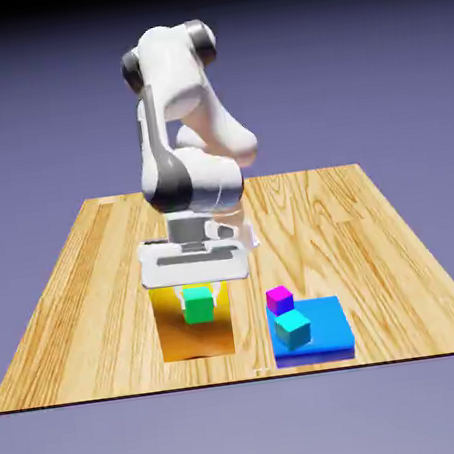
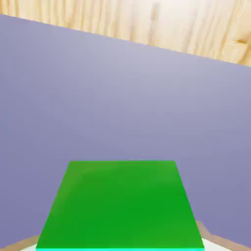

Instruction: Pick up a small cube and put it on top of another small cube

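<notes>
The counter (image 1: 402, 299), wood-grained, spans the exterior view, its near edge running straight along the bottom. The white arm (image 1: 175, 182) reaches toward that edge. The yellow block (image 1: 196, 341) appears at the near edge, left of its middle in the exterior view. The flat blue block (image 1: 330, 328) lies on the counter by the near edge, right of its middle. The end effector (image 1: 196, 292) points downward, its fingers closed on the emerald-green cube (image 1: 198, 305). This cube appears in front of the yellow block; contact between them cannot be determined. It is upright, one face toward the near edge, with no distinct long axis. The teal-cyan cube (image 1: 294, 329), of like size, appears over the blue block's left part, turned slightly. The magenta cube (image 1: 280, 300) appears just behind it, near the blue block's far-left corner.
</notes>
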You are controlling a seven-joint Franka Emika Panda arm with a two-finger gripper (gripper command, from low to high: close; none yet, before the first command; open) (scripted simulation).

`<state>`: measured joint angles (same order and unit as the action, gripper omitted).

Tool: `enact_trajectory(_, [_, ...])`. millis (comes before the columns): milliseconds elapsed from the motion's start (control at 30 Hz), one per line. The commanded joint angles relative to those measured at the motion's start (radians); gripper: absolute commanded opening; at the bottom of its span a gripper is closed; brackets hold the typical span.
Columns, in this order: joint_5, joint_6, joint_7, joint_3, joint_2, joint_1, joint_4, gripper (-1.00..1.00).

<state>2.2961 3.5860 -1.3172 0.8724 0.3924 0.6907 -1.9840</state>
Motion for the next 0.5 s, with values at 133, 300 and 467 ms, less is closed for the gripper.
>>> enact_trajectory(133, [-0.035, 0.045, -0.217, 0.035, -0.024, -0.113, -0.046, -1.0])
enact_trajectory(300, [-0.052, 0.098, -0.434, 0.057, -0.031, -0.221, -0.087, -1.0])
enact_trajectory(467, [-0.031, 0.166, -0.593, 0.011, -0.013, -0.286, -0.094, -1.0])
